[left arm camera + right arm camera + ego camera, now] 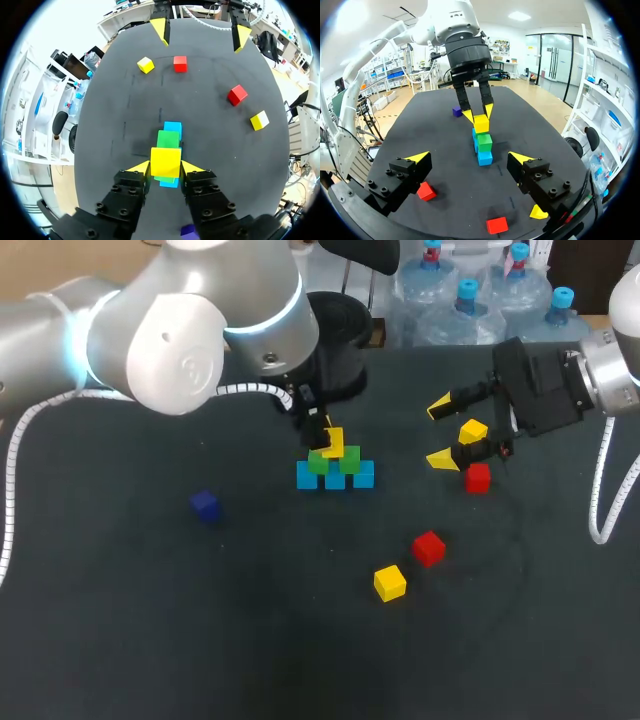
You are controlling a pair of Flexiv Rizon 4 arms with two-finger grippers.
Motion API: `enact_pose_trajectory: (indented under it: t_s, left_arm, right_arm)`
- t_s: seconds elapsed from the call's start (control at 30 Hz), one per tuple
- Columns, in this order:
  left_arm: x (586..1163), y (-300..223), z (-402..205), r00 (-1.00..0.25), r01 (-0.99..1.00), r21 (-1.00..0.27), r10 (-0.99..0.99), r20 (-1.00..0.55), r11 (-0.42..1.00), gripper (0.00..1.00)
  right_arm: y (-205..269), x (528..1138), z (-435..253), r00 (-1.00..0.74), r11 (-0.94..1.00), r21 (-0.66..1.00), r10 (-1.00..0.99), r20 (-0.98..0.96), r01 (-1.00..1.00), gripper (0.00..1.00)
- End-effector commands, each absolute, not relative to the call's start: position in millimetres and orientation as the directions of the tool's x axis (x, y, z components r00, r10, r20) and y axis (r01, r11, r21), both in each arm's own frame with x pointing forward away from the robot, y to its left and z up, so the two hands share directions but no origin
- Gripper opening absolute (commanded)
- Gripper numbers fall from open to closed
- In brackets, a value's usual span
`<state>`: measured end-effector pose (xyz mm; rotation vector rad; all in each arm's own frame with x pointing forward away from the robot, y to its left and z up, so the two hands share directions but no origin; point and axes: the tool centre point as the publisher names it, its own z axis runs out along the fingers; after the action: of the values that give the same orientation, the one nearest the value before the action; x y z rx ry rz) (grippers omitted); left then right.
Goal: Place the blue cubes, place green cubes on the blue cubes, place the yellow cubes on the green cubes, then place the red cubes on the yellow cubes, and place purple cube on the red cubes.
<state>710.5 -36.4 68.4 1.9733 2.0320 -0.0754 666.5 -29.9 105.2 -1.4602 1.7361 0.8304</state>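
Stack mid-table on the black tabletop (120, 640): three light blue cubes (335, 479) in a slightly spaced row, with two green cubes (349, 458) side by side on top of them. Small bright yellow cube (165, 161) sits at the very top, over the green layer. It is glossy and clean-edged, with its faces roughly square to the row below in the left wrist view. Left gripper (165, 168) clamps it from two sides, yellow tips flat on opposite faces. Cannot tell whether the cube rests on the green or hangs just above it. Right gripper (441, 432) is spread wide and holds nothing, off to the right of the stack and well apart from it. Second yellow cube (473, 430) and a red cube (478, 478) lie close by that gripper's fingers, not touched from both sides. Another red cube (428, 547) and a third yellow cube (390, 582) lie loose nearer the front, near each other and apart from the stack. Dark purple cube (205, 504) sits alone, well left of the stack.
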Motion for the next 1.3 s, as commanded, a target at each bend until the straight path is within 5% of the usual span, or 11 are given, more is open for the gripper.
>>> enact_pose_trajectory:
  t_s: [0.03,1.3]
  left_arm:
    - [712.7,-36.5,67.7,-0.006,0.984,0.169,0.968,-0.252,0.050,0.00]
    - [716.5,-38.2,63.3,-0.006,0.987,0.155,0.970,-0.244,0.045,0.00]
  right_arm:
    - [-29.7,666.7,104.6,-0.108,0.154,0.029,-0.530,-0.841,-0.988,1.00]
    - [-29.7,666.7,104.6,-0.108,0.154,0.029,-0.530,-0.841,-0.988,1.00]
